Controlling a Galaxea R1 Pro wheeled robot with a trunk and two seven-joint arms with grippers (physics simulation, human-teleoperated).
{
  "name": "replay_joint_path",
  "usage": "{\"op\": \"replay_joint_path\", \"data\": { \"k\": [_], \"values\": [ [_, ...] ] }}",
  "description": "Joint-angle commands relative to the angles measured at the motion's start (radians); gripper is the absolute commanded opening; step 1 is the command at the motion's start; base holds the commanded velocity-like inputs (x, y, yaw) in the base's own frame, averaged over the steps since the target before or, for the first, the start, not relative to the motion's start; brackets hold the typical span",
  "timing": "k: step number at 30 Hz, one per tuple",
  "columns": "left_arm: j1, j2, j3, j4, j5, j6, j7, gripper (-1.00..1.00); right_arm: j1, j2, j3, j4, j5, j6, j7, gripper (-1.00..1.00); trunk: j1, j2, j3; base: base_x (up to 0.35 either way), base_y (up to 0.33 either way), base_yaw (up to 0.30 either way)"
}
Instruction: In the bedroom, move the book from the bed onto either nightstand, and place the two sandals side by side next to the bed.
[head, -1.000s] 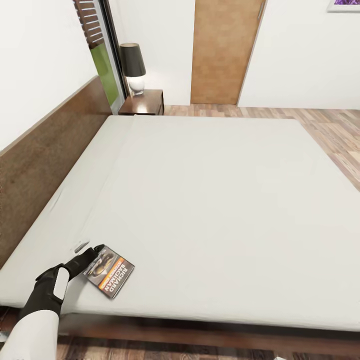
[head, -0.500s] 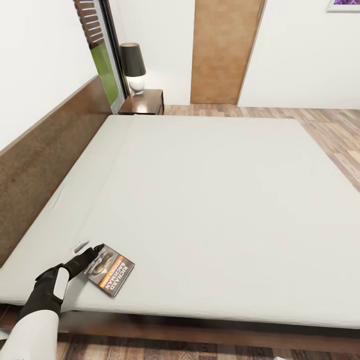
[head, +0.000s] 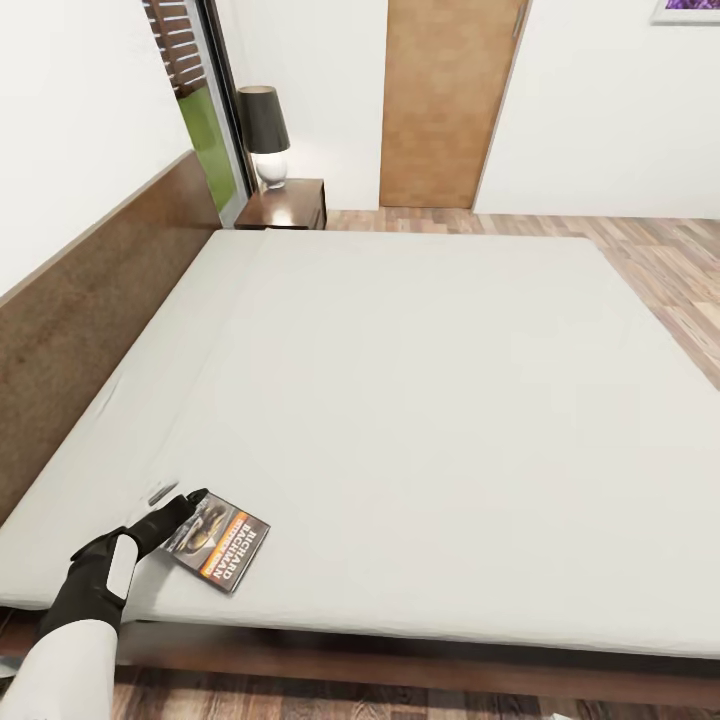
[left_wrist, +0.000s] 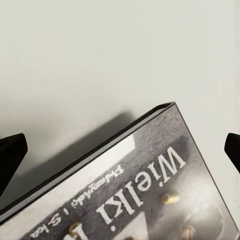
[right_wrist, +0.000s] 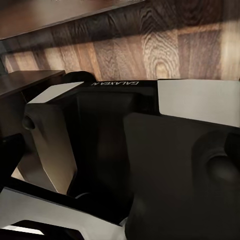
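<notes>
Near the front left corner of the bed (head: 420, 400): book (head: 220, 541) lying flat on the off-white mattress, cover up, orange-and-white title band visible. Left gripper (head: 177, 503) at the book's left edge, jaws parted, black fingertips (left_wrist: 11, 155) apart on either side of the book's corner in the left wrist view. Beyond the bed's far left corner: nightstand (head: 288, 204) bearing a black-shaded lamp (head: 265, 135). Right wrist view: robot's own dark body over wood-plank floor (right_wrist: 165, 55); right jaw state cannot be told.
</notes>
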Motion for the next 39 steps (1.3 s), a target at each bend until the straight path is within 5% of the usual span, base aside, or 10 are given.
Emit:
{"op": "replay_joint_path", "data": {
  "k": [1,39],
  "values": [
    [0.000,-0.001,0.002,0.005,0.011,0.015,0.001,1.00,-0.001,-0.001,-0.007,0.003,-0.005,0.010,0.003,1.00,0.000,0.000,-0.001,0.000,-0.001,0.000],
    [0.000,-0.002,0.000,0.005,0.011,0.015,0.001,1.00,-0.001,-0.001,-0.007,0.003,-0.005,0.010,0.005,1.00,0.000,0.000,-0.001,0.009,-0.026,0.000]
  ]
}}
